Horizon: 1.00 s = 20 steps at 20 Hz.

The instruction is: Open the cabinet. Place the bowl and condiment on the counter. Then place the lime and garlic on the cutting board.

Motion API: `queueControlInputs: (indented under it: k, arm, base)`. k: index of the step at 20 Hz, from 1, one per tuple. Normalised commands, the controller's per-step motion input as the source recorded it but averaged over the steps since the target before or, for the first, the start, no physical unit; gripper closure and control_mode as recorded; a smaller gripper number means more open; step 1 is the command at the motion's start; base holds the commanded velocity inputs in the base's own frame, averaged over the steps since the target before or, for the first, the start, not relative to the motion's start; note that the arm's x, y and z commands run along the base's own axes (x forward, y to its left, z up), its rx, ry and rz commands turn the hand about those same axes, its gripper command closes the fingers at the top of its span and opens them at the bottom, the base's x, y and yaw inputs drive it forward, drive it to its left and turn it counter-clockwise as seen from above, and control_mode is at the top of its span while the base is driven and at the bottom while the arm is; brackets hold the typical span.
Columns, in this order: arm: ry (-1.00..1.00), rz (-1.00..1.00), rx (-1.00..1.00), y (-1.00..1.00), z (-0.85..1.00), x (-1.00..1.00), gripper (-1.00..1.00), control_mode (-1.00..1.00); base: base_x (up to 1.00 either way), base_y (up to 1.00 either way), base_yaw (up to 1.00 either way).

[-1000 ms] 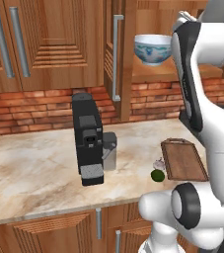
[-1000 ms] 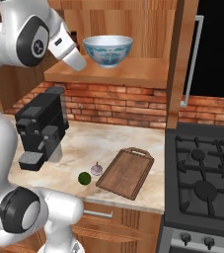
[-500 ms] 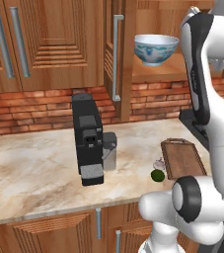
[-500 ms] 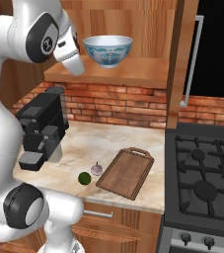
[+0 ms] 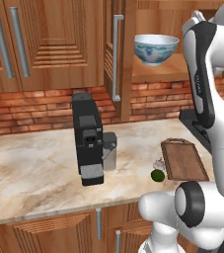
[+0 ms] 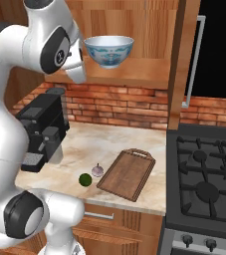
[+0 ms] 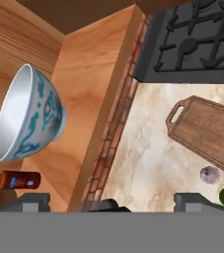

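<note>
While the gripper (image 7: pixel 111 200) stands wide open w/ nothing between its fingertips (image 7: pixel 33 200), the hand view is rolled sideways, so the cabinet (image 7: pixel 91 64) shelf runs up the frame. On that shelf the bowl (image 7: pixel 27 113) sits just ahead of the tips, apart from them, w/ blue-and-red patterning outside; the condiment (image 7: pixel 15 179) is beside it, deeper in, cut off by the frame edge, and any label on it is too small to read. In the right base view the bowl (image 6: pixel 108 50) rests on the shelf of the open cabinet (image 6: pixel 134 69), the arm's wrist partly covering the shelf's left end. Below, on the counter (image 6: pixel 109 142), the cutting board (image 6: pixel 128 173) lies bare, w/ the garlic (image 6: pixel 97 170) just beside its near-left edge and the lime (image 6: pixel 85 179) just beside the garlic, neither on the board. A coffee machine (image 5: pixel 88 138) stands to the left, no readable writing on it. The stove (image 6: pixel 206 174) is cut off at the right.
</note>
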Motion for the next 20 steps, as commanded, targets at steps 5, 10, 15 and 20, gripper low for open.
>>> queueControlInputs:
  k: [5,10,15,20]
  arm:
    - [0.0,-0.01,0.04,-0.04,-0.08,0.36,-1.0,-1.0]
    - [0.01,0.0,0.02,-0.05,-0.04,0.41,-1.0,-1.0]
    - [0.07,0.0,0.02,-0.11,0.14,0.41,-1.0,-1.0]
    - [0.05,0.0,0.03,-0.11,0.12,0.39,-1.0,-1.0]
  base:
    - [0.0,0.0,0.0]
    - [0.0,0.0,0.0]
    - [0.0,0.0,0.0]
    - [0.0,0.0,0.0]
